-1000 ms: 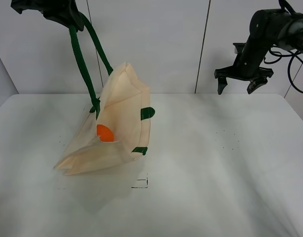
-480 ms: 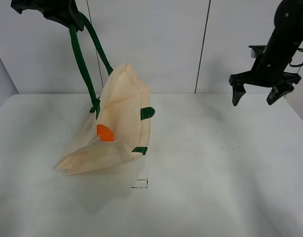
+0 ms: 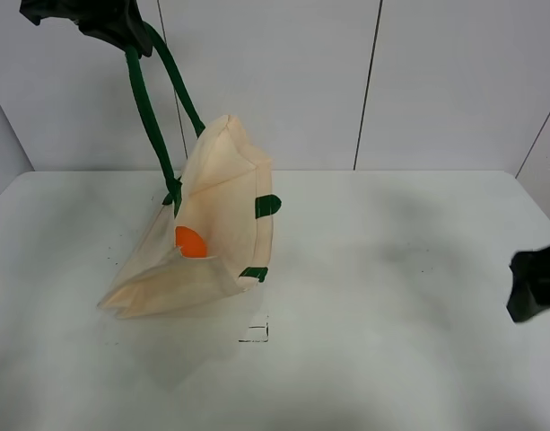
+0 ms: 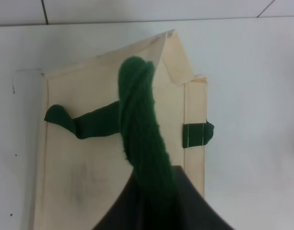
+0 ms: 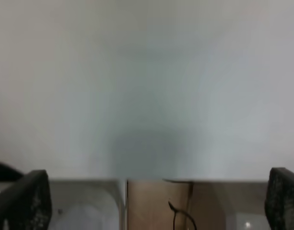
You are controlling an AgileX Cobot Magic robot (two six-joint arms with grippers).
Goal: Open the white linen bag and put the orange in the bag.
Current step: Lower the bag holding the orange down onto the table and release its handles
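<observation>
My left fingers [image 3: 122, 31] are gripping the green handle [image 3: 153, 108] above the white bag [image 3: 216, 224] on the tabletop [image 3: 391, 269]. The orange [image 3: 190, 241] is sitting inside the bag; my right fingers [image 3: 533, 285] are gaping wide, far from it.

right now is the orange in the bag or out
In. The orange shows inside the open mouth of the white linen bag, which the left gripper holds up by its green handles.

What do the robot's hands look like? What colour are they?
Both are black. The left gripper looks chunky and angular. The right gripper has two dark fingertips with a rough, grainy surface. No markings show on either one.
</observation>
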